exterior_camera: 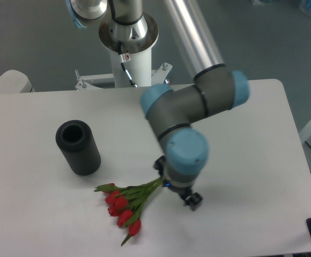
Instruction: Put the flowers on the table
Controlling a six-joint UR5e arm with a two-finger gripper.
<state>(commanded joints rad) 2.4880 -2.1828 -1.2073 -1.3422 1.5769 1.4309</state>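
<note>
Tabletop (241, 160), white, carries everything. Black ribbed cylinder (79, 147) stands upright at left. Flowers (126, 206) lie near the front edge, buds away from me. My pincer (166, 184) meets their stem ends; whether clamped, I cannot tell.

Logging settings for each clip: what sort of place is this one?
Probably a robotics lab or test cell: a plain white table, a pedestal-mounted arm whose gripper is at the flowers' stems, and a bare grey floor.

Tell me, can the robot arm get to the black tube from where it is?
Probably yes. The black tube stands alone, with bare table around it. But the tool seems busy at the flowers' stems, so it would likely let go first.
</note>
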